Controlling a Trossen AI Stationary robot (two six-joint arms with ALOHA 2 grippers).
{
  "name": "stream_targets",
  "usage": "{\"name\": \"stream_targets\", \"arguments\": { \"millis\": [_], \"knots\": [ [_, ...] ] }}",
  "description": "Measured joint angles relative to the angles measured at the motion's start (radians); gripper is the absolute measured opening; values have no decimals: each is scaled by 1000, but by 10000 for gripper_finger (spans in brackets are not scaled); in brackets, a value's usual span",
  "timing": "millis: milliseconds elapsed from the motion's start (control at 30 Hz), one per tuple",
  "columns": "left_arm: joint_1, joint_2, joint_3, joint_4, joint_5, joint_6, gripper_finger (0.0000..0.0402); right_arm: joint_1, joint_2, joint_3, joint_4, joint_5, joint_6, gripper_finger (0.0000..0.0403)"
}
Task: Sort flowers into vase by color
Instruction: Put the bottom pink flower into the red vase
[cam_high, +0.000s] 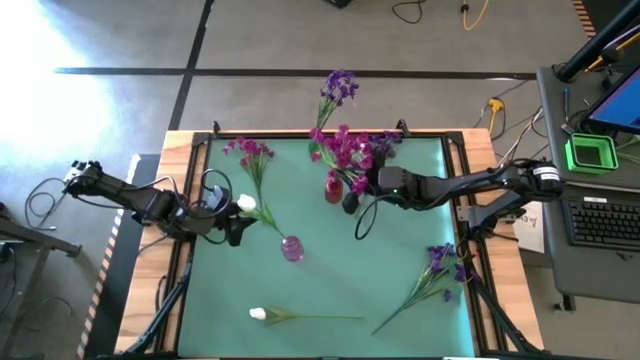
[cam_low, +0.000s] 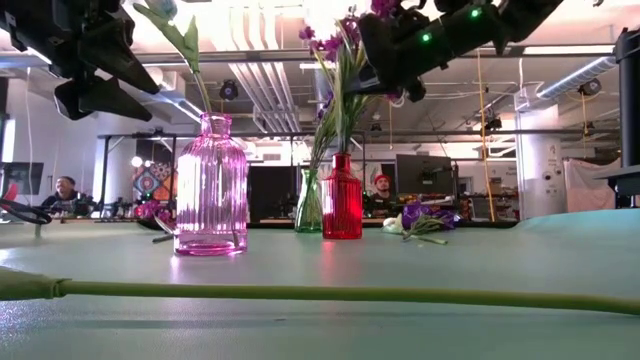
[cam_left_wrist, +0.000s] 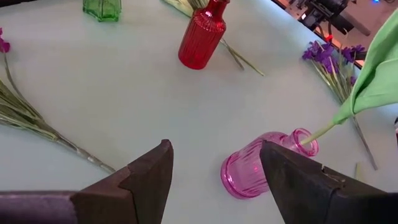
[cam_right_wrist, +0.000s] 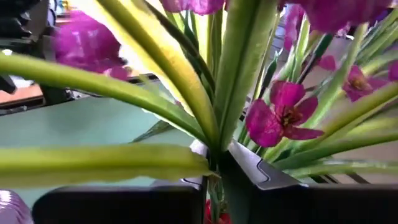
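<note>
Above the red vase (cam_high: 333, 187) near the far middle of the green table (cam_high: 400, 250), the right gripper (cam_high: 352, 200) is seen with its fingers pressed together on the stems of the magenta flowers (cam_high: 345, 150); in the right wrist view the green stalks (cam_right_wrist: 217, 112) are pinched between the two dark fingers just over the vase mouth. A green vase (cam_low: 309, 200) is noted just behind the red one in the low view, with purple blooms (cam_high: 340, 87) leaning out past the far table edge. At the left, the left gripper (cam_high: 228, 222) is held above and just left of the pink vase (cam_high: 292, 247), its fingers spread apart; a white flower (cam_high: 246, 204) is seen beside it, its stem reaching down into the pink vase's mouth, though contact with the fingers cannot be told. Other flowers are recorded lying flat: a magenta stem (cam_high: 250, 155) at the far left, a purple bunch (cam_high: 438, 265) at the near right, and a white bud (cam_high: 262, 314) with a long stem along the near edge.
</note>
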Motion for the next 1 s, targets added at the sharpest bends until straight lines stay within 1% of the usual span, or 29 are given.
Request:
{"name": "stream_targets", "arguments": {
  "millis": [567, 767, 867, 1000],
  "knots": [
    [0, 2, 0, -15, 6, 0, 231, -10, 117, 4, 29, 0, 8, 28],
    [0, 2, 0, -14, 6, 0, 231, -10, 113, 2, 16, -6, -2, 30],
    [0, 2, 0, -14, 6, 0, 231, -10, 104, 2, -1, -33, -9, 40],
    [0, 2, 0, -13, 5, 0, 231, -10, 88, 1, -59, -37, 20, 73]
  ]
}}
